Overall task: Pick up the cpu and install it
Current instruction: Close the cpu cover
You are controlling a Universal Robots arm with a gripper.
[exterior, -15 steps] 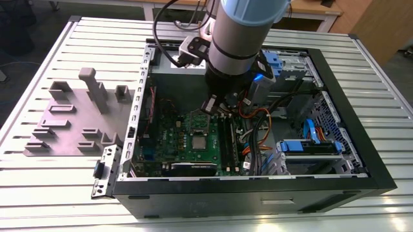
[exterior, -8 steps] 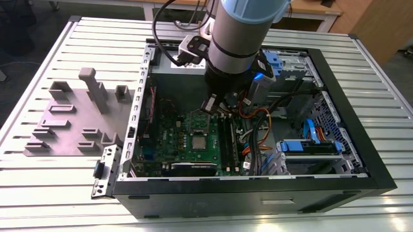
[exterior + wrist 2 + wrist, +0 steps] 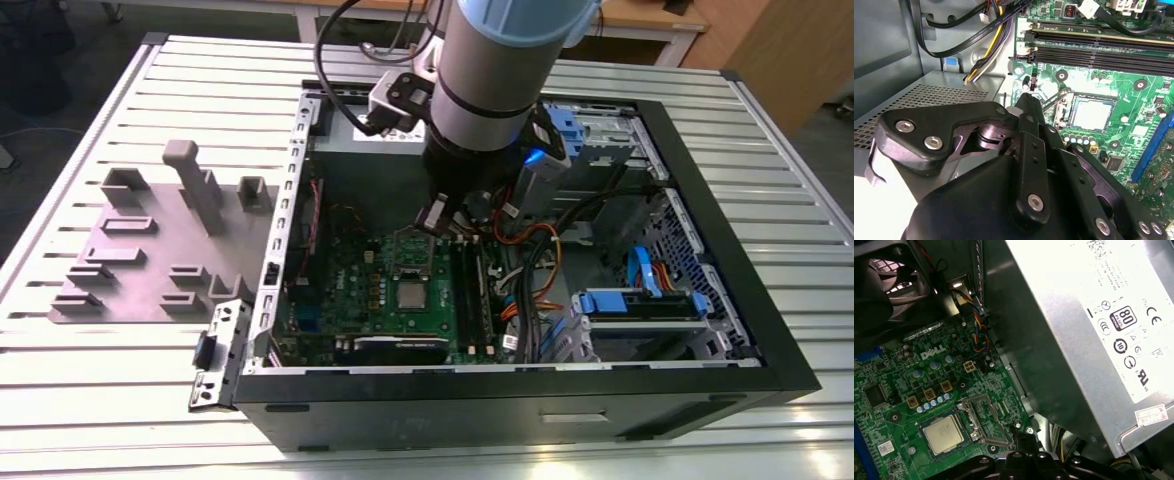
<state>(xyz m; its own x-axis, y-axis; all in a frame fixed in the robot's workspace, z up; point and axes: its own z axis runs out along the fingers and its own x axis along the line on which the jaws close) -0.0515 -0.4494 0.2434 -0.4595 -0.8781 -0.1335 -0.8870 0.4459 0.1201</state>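
Observation:
The cpu [image 3: 411, 295] is a small silver square lying flat in its socket on the green motherboard [image 3: 360, 300] inside the open computer case. Both wrist views show the cpu [image 3: 1092, 113] [image 3: 943, 434] with its metal top up. A metal retaining frame [image 3: 979, 420] stands beside the socket, not over the chip. My gripper [image 3: 447, 215] hangs above the board, toward the power supply side of the socket. Its black fingers [image 3: 1026, 107] meet at the tips with nothing between them. The fingertip [image 3: 1023, 439] is off to one side of the cpu, not touching it.
A silver power supply [image 3: 1094, 330] sits close beside the gripper. Black memory slots [image 3: 1099, 47] run along the board, and cable bundles [image 3: 547, 270] cross the case's middle. A grey-purple moulded plate [image 3: 160, 250] lies on the slatted table at the exterior view's left.

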